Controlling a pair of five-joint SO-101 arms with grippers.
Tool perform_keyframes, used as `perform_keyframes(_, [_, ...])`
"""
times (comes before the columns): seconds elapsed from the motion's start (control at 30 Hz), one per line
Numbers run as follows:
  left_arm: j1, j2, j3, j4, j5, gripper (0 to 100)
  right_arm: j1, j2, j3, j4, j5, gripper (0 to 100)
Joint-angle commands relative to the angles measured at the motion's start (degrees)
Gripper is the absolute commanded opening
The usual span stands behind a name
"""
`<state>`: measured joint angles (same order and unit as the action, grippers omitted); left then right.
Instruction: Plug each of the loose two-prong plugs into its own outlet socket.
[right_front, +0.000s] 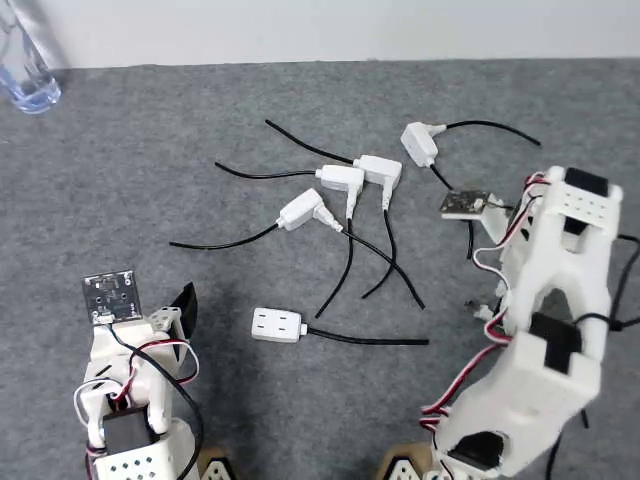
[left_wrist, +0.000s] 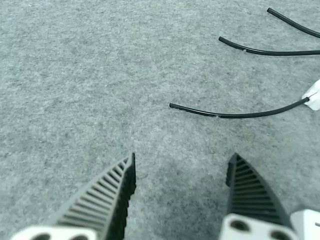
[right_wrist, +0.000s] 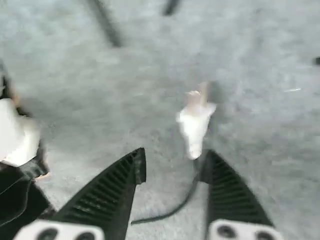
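Several white plugs and sockets on black cords lie mid-table: a socket (right_front: 278, 324) with its slots facing up, one piece (right_front: 300, 210), a touching pair (right_front: 340, 178) (right_front: 378, 170), and one further back (right_front: 420, 143). My left gripper (left_wrist: 183, 159) is open over bare carpet at the front left (right_front: 170, 310), holding nothing. A loose cord end (left_wrist: 235, 114) lies ahead of it. My right gripper (right_wrist: 174, 155) is open and low over the carpet. A white two-prong plug (right_wrist: 195, 127) lies just ahead, between its fingertips and untouched, its cord trailing back between the fingers.
Grey carpet (right_front: 120, 180) covers the table. A clear glass object (right_front: 25, 75) stands at the far left corner. The right arm (right_front: 545, 330) rises over the right side, with loose wires beside it. Black cords cross each other in the middle.
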<state>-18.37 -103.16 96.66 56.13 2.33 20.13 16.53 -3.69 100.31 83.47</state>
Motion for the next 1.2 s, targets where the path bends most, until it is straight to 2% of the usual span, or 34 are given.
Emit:
perform_keyframes(0.0, [0.6,-0.7,-0.2,0.4,0.7,28,-0.3,-8.4,3.0,2.4,-0.6,2.4])
perform_keyframes(0.07, [0.6,-0.7,-0.2,0.4,0.7,28,0.0,-11.0,7.4,2.0,-0.2,5.1])
perform_keyframes(0.13, [0.6,-0.7,-0.2,0.4,0.7,28,-0.3,-12.0,12.1,0.4,-0.2,1.5])
perform_keyframes(0.4, [0.6,-0.9,-0.2,1.1,0.7,28,-3.1,-12.0,29.0,-17.1,3.2,0.8])
perform_keyframes(0.63, [0.6,-1.0,-0.2,1.1,0.7,28,-3.0,-12.0,27.1,-24.5,3.3,0.8])
perform_keyframes(0.9, [0.6,-1.0,-0.2,1.1,0.7,28,-2.9,-11.9,21.6,-26.2,3.2,0.8])
perform_keyframes(1.17, [0.6,-1.0,-0.2,1.1,0.7,28,0.1,-8.8,20.7,-34.3,3.2,0.8])
